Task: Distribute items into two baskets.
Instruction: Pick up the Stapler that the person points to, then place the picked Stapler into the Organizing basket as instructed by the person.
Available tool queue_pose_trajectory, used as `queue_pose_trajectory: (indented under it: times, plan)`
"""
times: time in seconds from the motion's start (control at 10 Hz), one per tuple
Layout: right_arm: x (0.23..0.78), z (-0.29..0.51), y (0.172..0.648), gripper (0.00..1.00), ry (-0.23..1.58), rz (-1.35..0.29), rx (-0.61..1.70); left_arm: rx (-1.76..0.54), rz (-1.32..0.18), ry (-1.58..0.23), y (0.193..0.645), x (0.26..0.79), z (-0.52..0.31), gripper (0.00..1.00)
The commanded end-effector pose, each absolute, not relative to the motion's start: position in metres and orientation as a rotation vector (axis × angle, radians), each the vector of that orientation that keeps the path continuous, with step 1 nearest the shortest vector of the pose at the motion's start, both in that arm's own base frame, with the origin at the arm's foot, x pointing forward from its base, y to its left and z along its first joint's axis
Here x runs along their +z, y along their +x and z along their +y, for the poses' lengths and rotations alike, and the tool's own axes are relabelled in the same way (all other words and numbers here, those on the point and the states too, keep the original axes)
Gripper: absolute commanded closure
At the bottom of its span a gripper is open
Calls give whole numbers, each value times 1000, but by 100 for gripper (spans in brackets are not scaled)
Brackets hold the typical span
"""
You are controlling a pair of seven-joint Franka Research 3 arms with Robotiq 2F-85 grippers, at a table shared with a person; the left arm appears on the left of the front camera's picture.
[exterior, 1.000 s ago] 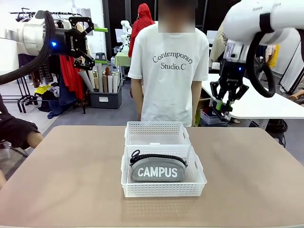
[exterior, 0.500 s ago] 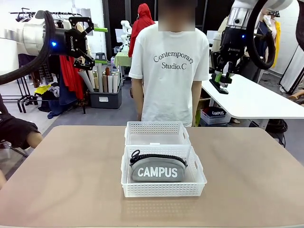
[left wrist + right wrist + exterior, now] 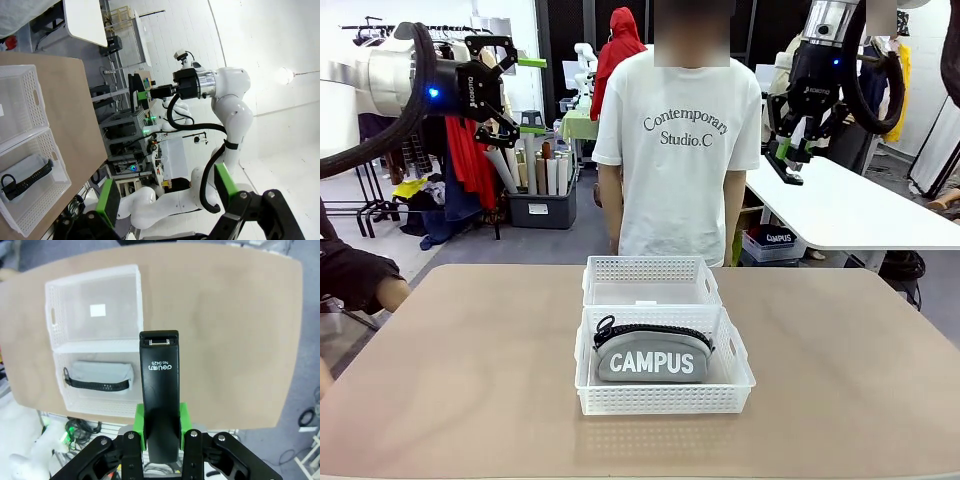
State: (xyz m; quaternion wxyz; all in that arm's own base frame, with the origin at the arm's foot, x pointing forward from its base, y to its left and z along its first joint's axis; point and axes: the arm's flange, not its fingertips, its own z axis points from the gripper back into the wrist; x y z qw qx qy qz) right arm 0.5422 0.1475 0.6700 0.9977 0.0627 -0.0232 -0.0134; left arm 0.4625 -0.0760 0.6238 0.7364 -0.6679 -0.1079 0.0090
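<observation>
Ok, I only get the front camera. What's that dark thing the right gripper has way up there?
Observer: A black stapler. The right gripper is shut on its front end, seen from the right wrist view.
Operator: Is anything inside the far basket? I can't see over its wall.
Observer: From above, the far basket has nothing in it but a small white label on its floor.
</observation>
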Motion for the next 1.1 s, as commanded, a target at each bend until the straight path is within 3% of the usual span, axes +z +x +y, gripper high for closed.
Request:
queue_pose_trajectory:
  times: [0.0,1.0]
  plan:
    - [671,149,541,100,138,-40,-26,13,-233,-1469,462,625,-75,0]
    - [671,149,541,100,138,-40,-26,13,-233,-1469,462,625,-75,0]
